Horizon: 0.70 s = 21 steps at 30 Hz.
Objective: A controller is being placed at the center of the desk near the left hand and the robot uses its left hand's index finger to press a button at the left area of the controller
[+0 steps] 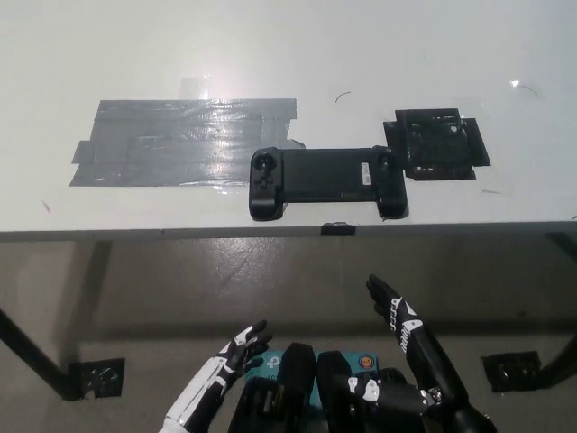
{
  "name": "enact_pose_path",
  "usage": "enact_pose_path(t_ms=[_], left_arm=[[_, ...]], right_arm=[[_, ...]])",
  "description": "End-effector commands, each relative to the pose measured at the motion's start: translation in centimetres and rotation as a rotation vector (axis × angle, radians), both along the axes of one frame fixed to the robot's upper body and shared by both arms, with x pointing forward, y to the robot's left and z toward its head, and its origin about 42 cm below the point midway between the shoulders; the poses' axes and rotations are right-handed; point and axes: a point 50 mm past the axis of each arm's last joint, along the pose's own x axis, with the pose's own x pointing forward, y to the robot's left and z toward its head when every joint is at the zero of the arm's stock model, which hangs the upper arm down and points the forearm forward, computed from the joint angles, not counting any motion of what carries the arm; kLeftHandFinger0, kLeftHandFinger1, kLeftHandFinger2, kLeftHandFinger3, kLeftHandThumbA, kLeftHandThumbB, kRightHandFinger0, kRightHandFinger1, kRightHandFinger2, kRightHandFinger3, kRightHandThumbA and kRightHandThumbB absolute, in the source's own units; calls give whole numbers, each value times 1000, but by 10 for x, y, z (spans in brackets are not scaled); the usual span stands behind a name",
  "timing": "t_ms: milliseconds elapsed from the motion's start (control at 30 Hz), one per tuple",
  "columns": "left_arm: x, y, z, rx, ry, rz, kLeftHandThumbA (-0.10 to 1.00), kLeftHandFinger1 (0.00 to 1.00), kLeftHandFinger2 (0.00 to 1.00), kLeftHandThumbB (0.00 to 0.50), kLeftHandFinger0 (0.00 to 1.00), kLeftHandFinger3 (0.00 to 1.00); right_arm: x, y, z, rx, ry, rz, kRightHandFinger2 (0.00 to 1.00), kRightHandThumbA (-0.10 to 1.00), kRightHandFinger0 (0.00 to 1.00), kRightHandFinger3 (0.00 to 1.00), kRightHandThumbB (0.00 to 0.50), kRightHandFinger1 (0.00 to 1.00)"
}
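resting on a white desk [288, 54] by grey tape [180, 142]: controller [325, 180]; both robot hands empty, spread.

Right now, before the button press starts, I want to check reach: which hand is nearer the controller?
Right, narrowly. The black right hand is raised below the controller's right end; the white left hand sits lower, beneath its left end. Both are off the desk.

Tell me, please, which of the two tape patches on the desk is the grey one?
The grey tape patch is the large one left of the controller; the black tape patch is smaller and lies at its right end.
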Motion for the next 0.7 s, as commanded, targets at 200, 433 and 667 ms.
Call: enact_pose_path(t_ms=[200, 433, 667], left_arm=[[-4, -6, 22, 159, -512, 160, 1000, 1000, 1000, 231, 1000, 1000], [-2, -7, 22, 169, -529, 159, 1000, 1000, 1000, 214, 1000, 1000], [-4, -6, 20, 179, -545, 165, 1000, 1000, 1000, 220, 1000, 1000]], right_arm=[[-2, 9, 19, 71, -140, -3, 1000, 960, 1000, 1000, 215, 1000], [-3, 10, 19, 78, -130, 13, 1000, 942, 1000, 1000, 221, 1000], [-2, 13, 17, 77, -127, 23, 1000, 936, 1000, 1000, 213, 1000]])
